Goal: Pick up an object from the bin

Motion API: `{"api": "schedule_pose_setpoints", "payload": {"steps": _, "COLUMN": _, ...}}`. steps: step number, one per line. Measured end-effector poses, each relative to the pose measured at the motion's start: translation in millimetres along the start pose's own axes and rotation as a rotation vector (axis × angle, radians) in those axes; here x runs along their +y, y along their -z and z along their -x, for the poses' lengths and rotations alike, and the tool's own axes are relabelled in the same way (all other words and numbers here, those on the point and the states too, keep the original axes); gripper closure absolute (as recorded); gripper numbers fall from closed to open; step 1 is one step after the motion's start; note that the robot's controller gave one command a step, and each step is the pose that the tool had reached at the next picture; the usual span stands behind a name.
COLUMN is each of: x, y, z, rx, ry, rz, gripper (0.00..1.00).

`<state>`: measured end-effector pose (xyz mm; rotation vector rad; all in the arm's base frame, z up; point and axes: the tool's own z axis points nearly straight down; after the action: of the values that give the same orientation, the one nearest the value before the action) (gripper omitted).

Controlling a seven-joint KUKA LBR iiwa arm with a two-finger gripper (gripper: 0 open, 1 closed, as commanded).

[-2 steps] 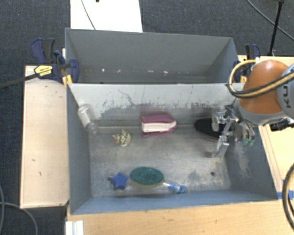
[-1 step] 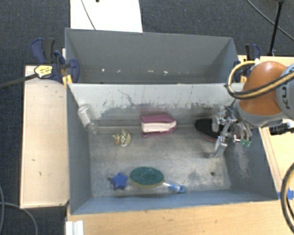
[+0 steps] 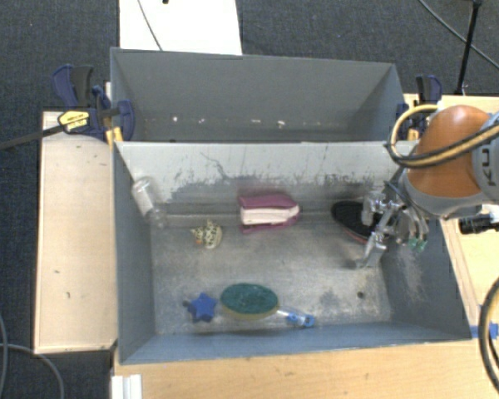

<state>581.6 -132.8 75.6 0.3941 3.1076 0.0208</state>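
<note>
Landmark is the pink pad (image 3: pixel 269 209) with the maroon top, lying flat near the back wall of the bin (image 3: pixel 258 98). All positions below are relative to it.

The gripper (image 3: pixel 373 252) is right of the pad and a bit nearer the front, low over bare floor. Jaw state: can't tell, the wrist hardware masks it. Nothing visibly held.

Nearest thing is the black oval object (image 3: pixel 348 215), right of the pad, between pad and gripper. Its far end is hidden behind the gripper body. Touching or just beside, can't tell. My read is that it's the pick candidate, but nothing is round it yet.

Rest:
- clear tube (image 3: pixel 145 198), far left of the pad, against the side wall
- speckled yellowish lump (image 3: pixel 206 235), front-left of the pad
- green oval scrubber (image 3: pixel 249 299), straight in front of the pad by the front wall
- blue star-ish toy (image 3: pixel 202 307), just beside the scrubber's left end
- clear stick (image 3: pixel 295 317) with a blue tip, at the scrubber's right end

How I'd run the step:
- The tool tip looks offset front-right of the black object, so move it toward the pad before closing.
- Centre on the object's middle and straddle its short axis.
- Confirm the jaws are apart before descending.
- Watch the wall on the side away from the pad; the wrist sits close to it.
- Lift straight up, then check something is actually between the jaws.
</note>
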Motion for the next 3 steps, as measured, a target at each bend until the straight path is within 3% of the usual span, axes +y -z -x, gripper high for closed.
{"api": "schedule_pose_setpoints", "payload": {"steps": 1, "x": -5.5, "y": -0.1, "z": -1.8, "rx": 0.001, "ry": 0.060, "rz": -0.001, "gripper": 0.00}}
{"api": "schedule_pose_setpoints", "payload": {"steps": 2, "x": -0.5, "y": -1.8, "z": 5.3, "rx": -0.002, "ry": -0.120, "rz": -0.008, "gripper": 0.00}}
{"api": "schedule_pose_setpoints", "payload": {"steps": 3, "x": -1.5, "y": -1.7, "z": 5.0, "rx": -0.001, "ry": -0.117, "rz": -0.010, "gripper": 1.00}}
